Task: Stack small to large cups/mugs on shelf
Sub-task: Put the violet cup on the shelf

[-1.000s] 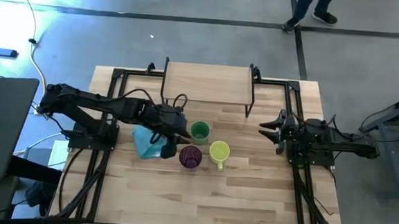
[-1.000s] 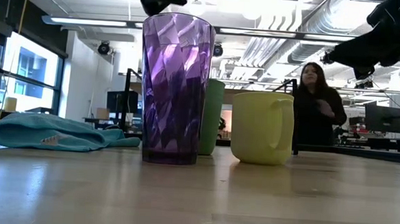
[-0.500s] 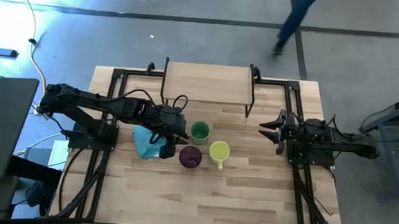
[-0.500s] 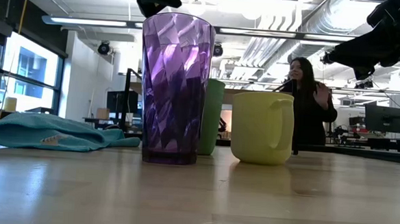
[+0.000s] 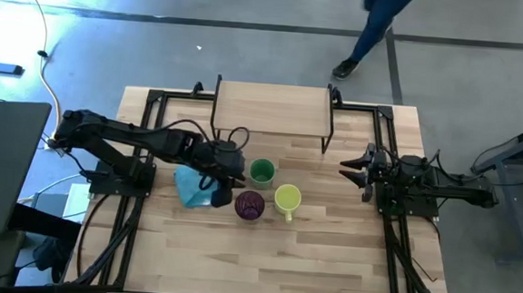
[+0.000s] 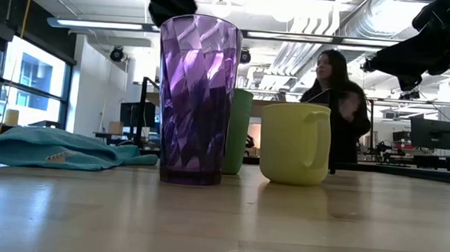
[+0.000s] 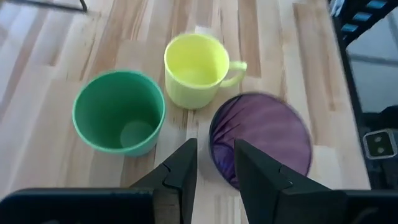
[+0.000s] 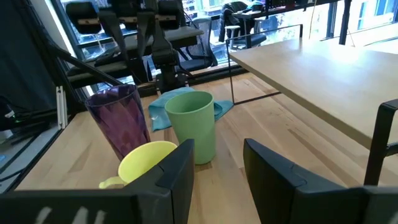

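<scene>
The purple tumbler (image 5: 250, 205) stands upright on the table, nearest the front; it also shows in the low view (image 6: 197, 101). The green cup (image 5: 261, 172) stands behind it, and the yellow-green mug (image 5: 287, 200) stands to its right with the handle toward the near edge. The shelf (image 5: 271, 108) stands on its black legs at the table's far side. My left gripper (image 7: 215, 171) is open and hovers just above the tumbler's left rim (image 7: 214, 149), touching nothing. My right gripper (image 8: 217, 168) is open and empty at the table's right (image 5: 355, 170).
A light blue cloth (image 5: 191, 186) lies on the table left of the cups, under my left arm. A person (image 6: 334, 108) moves in the room beyond the table. Bare tabletop (image 5: 273, 256) lies in front of the cups.
My left gripper has shifted a little toward the table's left edge above the tumbler's rim. The cups have stayed where they were. The person behind the table has walked on.
</scene>
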